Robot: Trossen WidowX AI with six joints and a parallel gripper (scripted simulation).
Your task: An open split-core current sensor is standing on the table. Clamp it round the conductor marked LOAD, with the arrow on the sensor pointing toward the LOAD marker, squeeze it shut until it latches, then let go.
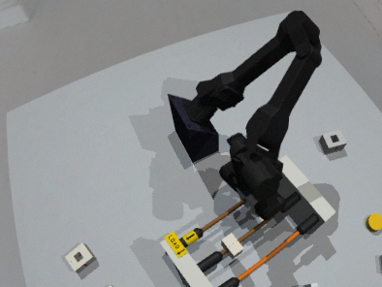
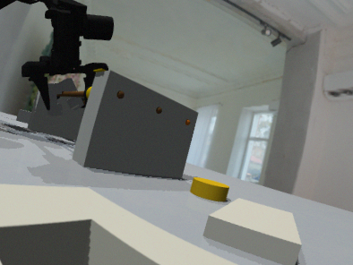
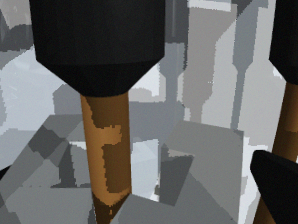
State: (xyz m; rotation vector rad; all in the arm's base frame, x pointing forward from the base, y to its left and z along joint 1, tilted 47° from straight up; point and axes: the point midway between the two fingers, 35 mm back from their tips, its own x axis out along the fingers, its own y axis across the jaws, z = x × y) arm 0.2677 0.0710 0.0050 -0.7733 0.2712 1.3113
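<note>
Pale grey desk (image 1: 97,145) (image 2: 134,179) spreads across the top view, with a duller floor (image 1: 63,48) beyond its curved edge. The black arm (image 1: 259,63) folds over a rack whose white end blocks (image 1: 181,267) (image 2: 139,130) carry three conductors. A yellow LOAD marker (image 1: 175,244) sits on one block, beside a yellow arrow sleeve (image 1: 190,238) on the outer copper conductor (image 1: 223,214) (image 2: 73,94) (image 3: 107,125). That conductor runs under the hand (image 1: 250,194) (image 2: 66,107) (image 3: 137,175), which hides the sensor from above. A white block (image 1: 233,244) sits at the middle conductor (image 1: 252,231) (image 3: 287,117), and a yellow disc (image 1: 374,222) (image 2: 210,189) lies off to the side.

From the exterior, the hand points downward with its fingers spread wide. Between them are grey parts of the open sensor (image 2: 63,87) (image 3: 212,160), at the LOAD conductor and above the desk; I cannot tell whether the fingers touch it.

At the wrist, the copper rod comes out of a black sleeve (image 3: 100,45) and passes down between grey sensor faces. One black fingertip shows at right, overlapping the middle conductor in the view. The sensor's arrow cannot be made out.
</note>
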